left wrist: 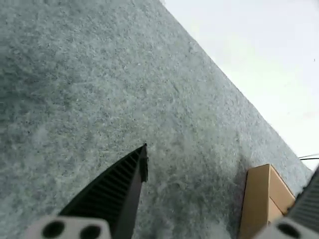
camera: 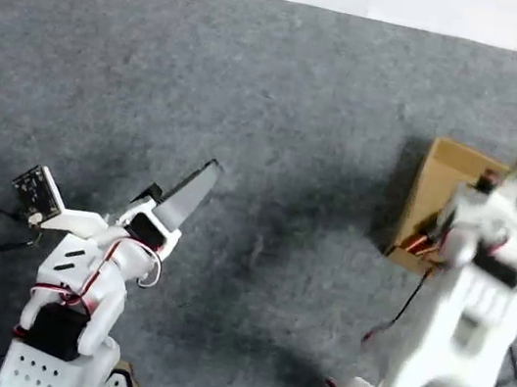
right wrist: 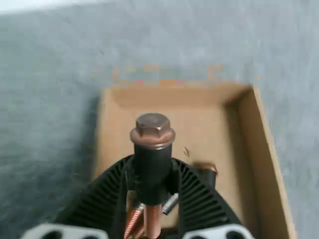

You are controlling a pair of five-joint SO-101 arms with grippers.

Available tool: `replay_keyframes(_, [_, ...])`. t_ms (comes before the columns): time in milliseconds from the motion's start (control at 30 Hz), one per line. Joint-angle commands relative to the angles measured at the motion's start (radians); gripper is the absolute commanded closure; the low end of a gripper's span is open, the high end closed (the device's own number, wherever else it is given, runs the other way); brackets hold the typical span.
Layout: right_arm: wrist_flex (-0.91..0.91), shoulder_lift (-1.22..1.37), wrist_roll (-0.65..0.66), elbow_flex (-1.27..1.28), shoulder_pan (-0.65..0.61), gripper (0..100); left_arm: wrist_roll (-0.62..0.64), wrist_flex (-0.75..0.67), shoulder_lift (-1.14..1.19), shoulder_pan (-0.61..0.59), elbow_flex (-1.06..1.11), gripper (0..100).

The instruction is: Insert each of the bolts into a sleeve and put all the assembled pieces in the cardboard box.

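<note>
Grey felt table with a bolt seated in a black sleeve, clamped by the right gripper over the cardboard box near the right edge; left gripper hangs empty, spread wide, toward the left edge

Left claw open, pointing forward, right claw clamped tight

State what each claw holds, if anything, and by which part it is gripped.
The right claw holds an assembled piece over the cardboard box, gripped by its black sleeve, with the bolt head free. The left claw holds nothing.
</note>
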Motion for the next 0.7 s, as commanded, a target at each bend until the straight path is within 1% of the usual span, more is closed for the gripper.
replay_keyframes(0, [0.114, 0.252, -0.034, -0.297, 0.05, 99.4, -0.008, -0.025, -0.007, -0.007, -0.001, 55])
replay_keyframes(100, [0.211, 0.381, -0.034, -0.432, 0.068, 99.3, -0.009, -0.025, -0.007, -0.007, 0.002, 55])
replay_keyframes(167, [0.245, 0.444, -0.034, -0.495, 0.085, 99.3, -0.009, -0.025, -0.007, -0.007, 0.002, 55])
replay_keyframes(367, [0.257, 0.521, -0.029, -0.555, 0.128, 98.4, -0.009, -0.023, -0.007, -0.007, 0.002, 55])
replay_keyframes(433, [0.257, 0.522, -0.028, -0.553, 0.128, 93.2, -0.009, -0.023, -0.007, -0.007, 0.002, 55])
replay_keyframes(567, [0.257, 0.522, -0.028, -0.553, 0.124, 78.2, -0.009, -0.023, -0.007, -0.007, 0.004, 55])
replay_keyframes(633, [0.259, 0.521, -0.026, -0.553, 0.119, 74.5, -0.009, -0.023, -0.007, -0.007, 0.004, 55])
replay_keyframes(667, [0.272, 0.519, -0.026, -0.553, 0.119, 74.5, -0.009, -0.023, -0.007, -0.007, 0.004, 55])
